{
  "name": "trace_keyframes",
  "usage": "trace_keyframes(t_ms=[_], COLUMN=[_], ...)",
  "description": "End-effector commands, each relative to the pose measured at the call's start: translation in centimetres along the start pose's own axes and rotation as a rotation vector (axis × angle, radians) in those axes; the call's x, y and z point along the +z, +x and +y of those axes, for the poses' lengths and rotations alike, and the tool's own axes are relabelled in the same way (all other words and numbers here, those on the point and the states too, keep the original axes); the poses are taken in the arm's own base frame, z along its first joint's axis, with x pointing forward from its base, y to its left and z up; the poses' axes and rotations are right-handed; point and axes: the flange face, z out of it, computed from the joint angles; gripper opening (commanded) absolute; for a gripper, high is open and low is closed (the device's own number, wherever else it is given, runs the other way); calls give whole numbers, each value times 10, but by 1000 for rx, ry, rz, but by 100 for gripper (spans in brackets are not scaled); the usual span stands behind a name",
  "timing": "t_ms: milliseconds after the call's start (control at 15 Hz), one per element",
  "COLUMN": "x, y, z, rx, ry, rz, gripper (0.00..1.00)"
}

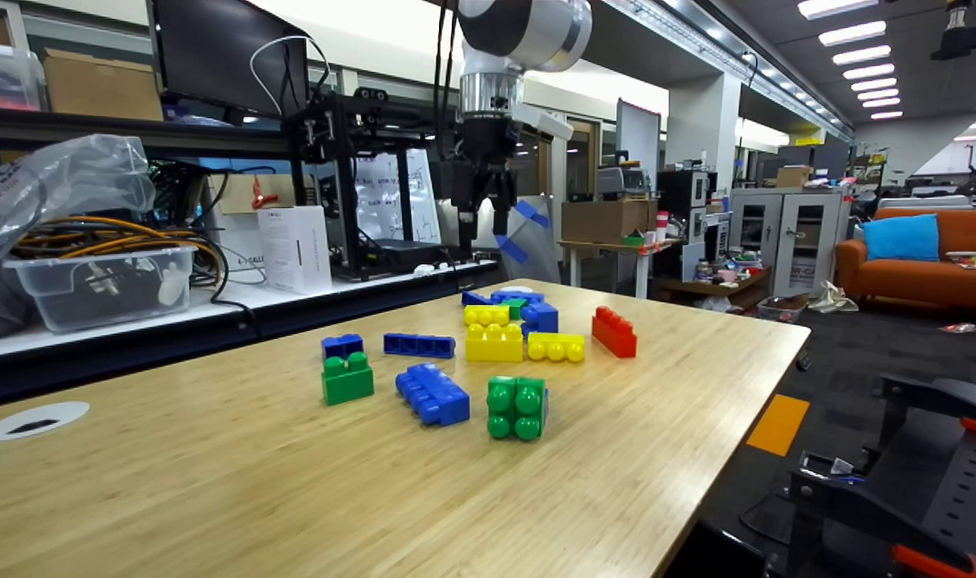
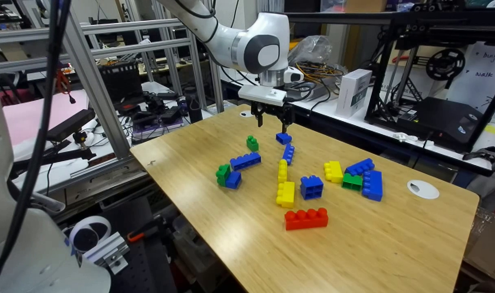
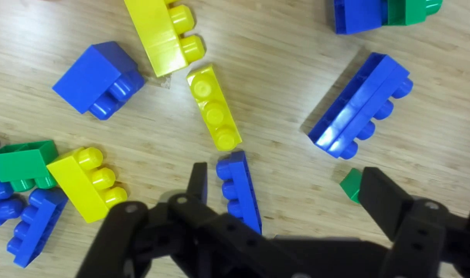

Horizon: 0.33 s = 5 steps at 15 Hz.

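A wooden table (image 2: 373,256) takes the weight of what lies here, since the gripper (image 2: 272,124) hangs above it, jaws spread wide and holding nothing. Between the jaws in the wrist view, the long blue brick (image 3: 242,185) lies on its side on the table — a flat face down, which likely keeps it steady — one end close by a yellow brick (image 3: 215,112); smaller yet, a green brick (image 1: 347,387) stands studs up on its own base.

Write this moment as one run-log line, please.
gripper: open, empty, above wooden tabletop | framed between jaws, wrist view: blue studded brick | near it: yellow three-stud brick
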Motion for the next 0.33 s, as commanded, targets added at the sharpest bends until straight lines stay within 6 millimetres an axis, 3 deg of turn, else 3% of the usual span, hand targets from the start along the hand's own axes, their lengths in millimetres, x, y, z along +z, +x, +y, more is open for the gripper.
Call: trace_keyframes(t_ms=[0,267], x=[-2,-4], y=[-1,-2], z=[0,1], rx=[1,2], ry=[-2,-5], rz=[2,6], gripper=[100,100])
